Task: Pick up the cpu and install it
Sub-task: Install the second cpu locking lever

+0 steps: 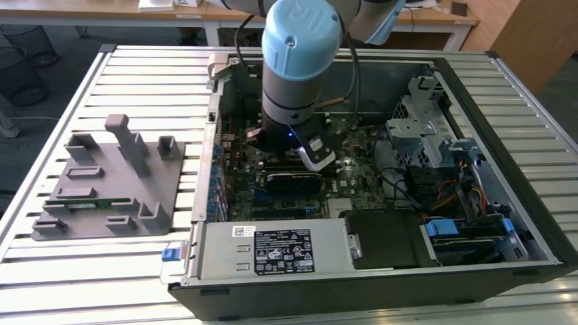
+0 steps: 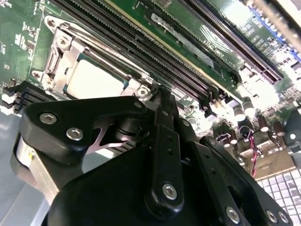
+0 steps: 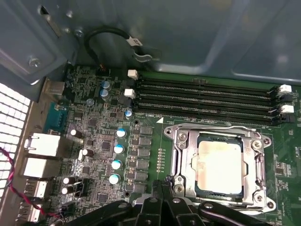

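Observation:
The cpu [image 3: 218, 162] lies flat in the motherboard's socket, silver top up, inside the open metal socket frame [image 3: 181, 141]. The second wrist view has the cpu [image 2: 94, 80] in the same seat. My gripper [image 3: 162, 184] is low over the board at the socket's edge, beside the cpu and not on it. Its black fingers come together, shut, with nothing between them; in the second wrist view the gripper [image 2: 157, 94] points at the frame's corner. In the exterior view my arm [image 1: 294, 68] reaches down into the open computer case [image 1: 532, 223].
Several black memory slots [image 3: 207, 101] run beside the socket. Capacitors [image 3: 115, 165] and rear ports [image 3: 42, 146] crowd the board. The power supply [image 1: 271, 250] and drive cage [image 1: 424, 128] flank my arm. A grey tray [image 1: 99, 203] holding a green memory stick [image 1: 86, 202] lies outside the case.

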`<action>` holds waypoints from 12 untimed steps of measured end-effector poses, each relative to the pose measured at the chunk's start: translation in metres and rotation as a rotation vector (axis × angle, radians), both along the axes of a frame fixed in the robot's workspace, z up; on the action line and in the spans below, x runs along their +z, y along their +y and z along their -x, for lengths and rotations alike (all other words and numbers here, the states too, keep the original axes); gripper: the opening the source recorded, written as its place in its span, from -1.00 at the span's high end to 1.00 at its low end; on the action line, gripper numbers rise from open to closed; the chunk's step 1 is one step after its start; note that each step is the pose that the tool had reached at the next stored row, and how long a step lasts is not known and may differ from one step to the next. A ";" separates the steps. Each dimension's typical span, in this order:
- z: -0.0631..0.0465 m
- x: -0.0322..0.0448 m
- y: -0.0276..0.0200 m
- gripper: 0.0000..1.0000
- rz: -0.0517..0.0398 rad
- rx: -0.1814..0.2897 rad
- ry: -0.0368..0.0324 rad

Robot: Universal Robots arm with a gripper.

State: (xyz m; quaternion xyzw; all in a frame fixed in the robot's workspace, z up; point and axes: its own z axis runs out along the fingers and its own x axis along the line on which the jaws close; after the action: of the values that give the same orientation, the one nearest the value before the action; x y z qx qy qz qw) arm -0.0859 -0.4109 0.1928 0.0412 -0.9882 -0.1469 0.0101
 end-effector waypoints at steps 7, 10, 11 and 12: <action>0.000 0.0172 0.0001 0.79 -0.0001 0.000 -0.0001; 0.000 0.0256 0.0001 0.79 -0.0001 0.000 0.0000; 0.000 0.0282 0.0001 0.79 -0.0002 0.000 0.0000; 0.000 0.0303 0.0001 0.79 -0.0005 0.000 -0.0001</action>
State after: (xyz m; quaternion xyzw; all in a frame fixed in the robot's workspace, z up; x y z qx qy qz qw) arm -0.0863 -0.4109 0.2231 0.0412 -0.9882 -0.1471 0.0100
